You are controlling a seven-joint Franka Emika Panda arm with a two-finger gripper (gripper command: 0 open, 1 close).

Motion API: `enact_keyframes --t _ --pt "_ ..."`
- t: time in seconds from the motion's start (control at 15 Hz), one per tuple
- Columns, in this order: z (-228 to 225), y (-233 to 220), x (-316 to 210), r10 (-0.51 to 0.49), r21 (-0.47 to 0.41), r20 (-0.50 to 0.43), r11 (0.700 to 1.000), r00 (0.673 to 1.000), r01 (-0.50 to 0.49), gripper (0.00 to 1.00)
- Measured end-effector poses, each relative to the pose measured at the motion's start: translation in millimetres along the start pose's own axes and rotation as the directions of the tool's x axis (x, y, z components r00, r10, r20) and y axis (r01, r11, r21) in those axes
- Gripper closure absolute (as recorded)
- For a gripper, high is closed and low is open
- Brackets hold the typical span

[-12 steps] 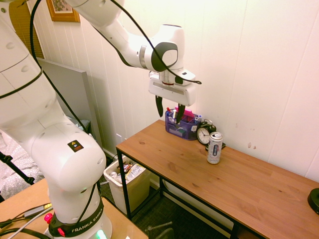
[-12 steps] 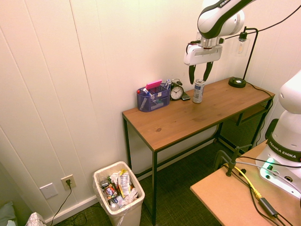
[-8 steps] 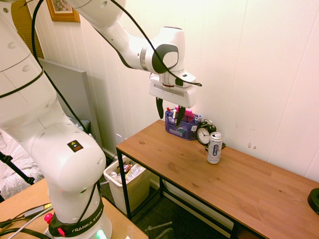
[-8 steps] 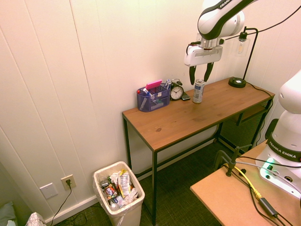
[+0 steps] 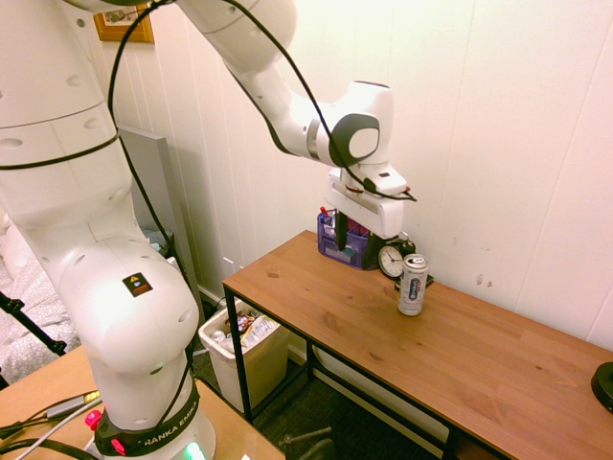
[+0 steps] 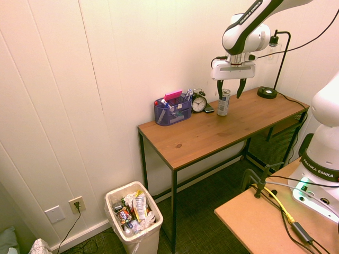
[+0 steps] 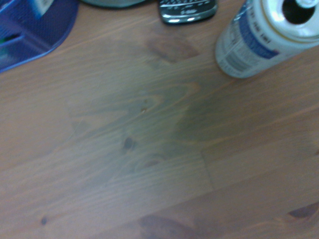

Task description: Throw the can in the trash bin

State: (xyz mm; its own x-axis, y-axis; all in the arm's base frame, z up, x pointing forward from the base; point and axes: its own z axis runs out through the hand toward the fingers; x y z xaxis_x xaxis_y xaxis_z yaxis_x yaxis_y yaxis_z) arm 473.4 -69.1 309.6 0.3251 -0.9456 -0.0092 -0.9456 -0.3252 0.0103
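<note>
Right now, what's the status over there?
Tool open, above the desk, empty. Can upright beside the clock, untouched. Trash bin on the floor, nothing blocking.

White panelled walls [image 6: 95, 79] back a wooden table [image 6: 212, 132] on dark carpet [image 6: 201, 227].

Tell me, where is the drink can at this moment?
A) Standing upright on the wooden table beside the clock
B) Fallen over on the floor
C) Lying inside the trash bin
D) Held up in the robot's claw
A: the can stands upright on the table next to the clock, with the open gripper above it.
</note>
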Motion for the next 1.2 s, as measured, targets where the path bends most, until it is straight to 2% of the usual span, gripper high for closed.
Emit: enact_keyframes --t 0.27,0.53,0.73,0.93,1.0,1.2 --pt "18 -26 30 0.163 0.037 -0.032 0.986 0.986 -0.162 0.0" --pt "31 -38 50 0.307 0.048 -0.113 0.952 0.945 -0.304 0.0" --pt "28 -42 57 0.356 0.09 -0.15 0.934 0.922 -0.346 0.0" --pt "25 -49 54 0.367 0.128 -0.154 0.928 0.917 -0.35 0.0" --pt "26 -51 54 0.37 0.136 -0.156 0.926 0.916 -0.351 1.0" --pt "31 -58 58 0.379 0.139 -0.162 0.923 0.911 -0.359 1.0"
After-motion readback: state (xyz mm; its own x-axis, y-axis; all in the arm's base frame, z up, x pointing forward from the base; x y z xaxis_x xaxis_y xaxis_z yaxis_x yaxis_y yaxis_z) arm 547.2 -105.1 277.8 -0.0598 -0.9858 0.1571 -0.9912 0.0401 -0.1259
